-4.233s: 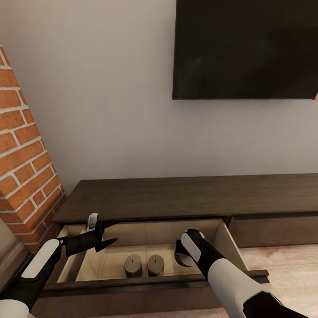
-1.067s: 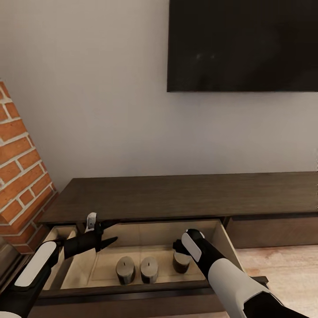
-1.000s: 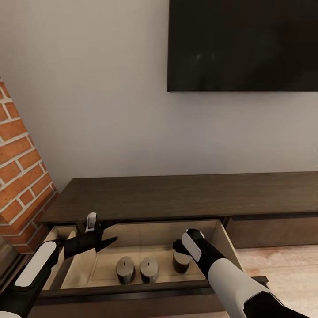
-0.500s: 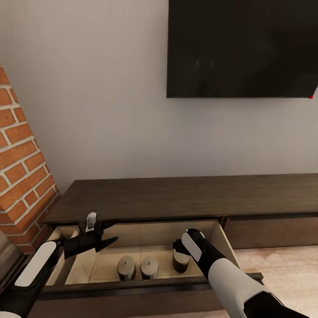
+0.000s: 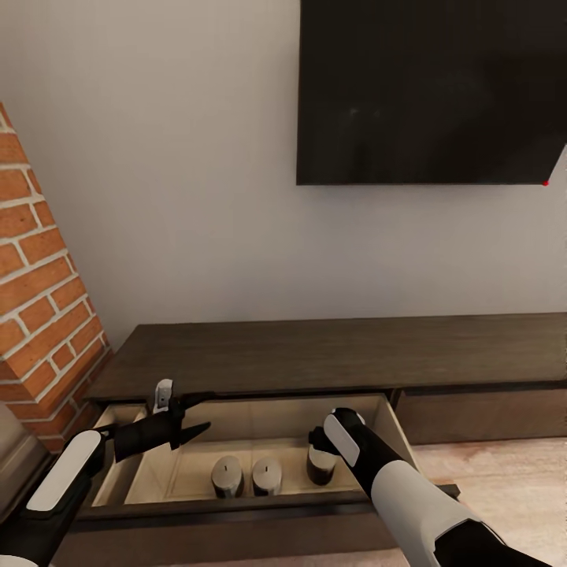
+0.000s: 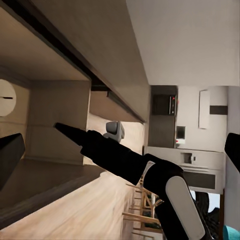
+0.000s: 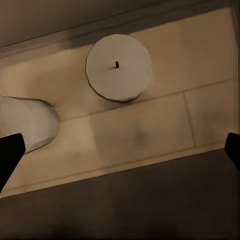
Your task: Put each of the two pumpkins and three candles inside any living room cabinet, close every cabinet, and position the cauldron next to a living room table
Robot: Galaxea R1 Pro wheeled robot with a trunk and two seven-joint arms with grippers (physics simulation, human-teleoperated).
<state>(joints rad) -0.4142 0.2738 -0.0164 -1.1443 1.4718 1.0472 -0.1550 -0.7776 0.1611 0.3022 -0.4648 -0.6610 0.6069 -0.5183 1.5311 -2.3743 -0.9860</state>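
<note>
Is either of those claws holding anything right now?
No. The right claw is open above the drawer, with the third candle standing free below it. The left claw hangs open too, gripping nothing.

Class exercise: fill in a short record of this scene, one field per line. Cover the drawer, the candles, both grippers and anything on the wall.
cabinet: long, low, dark brown, against the wall
drawer: pulled open, pale inside
candles: three upright in the drawer, two side by side, a third apart beside the right gripper
left gripper: open, over the drawer, holding nothing
right gripper: open, above the drawer floor
wall: dark screen
</note>
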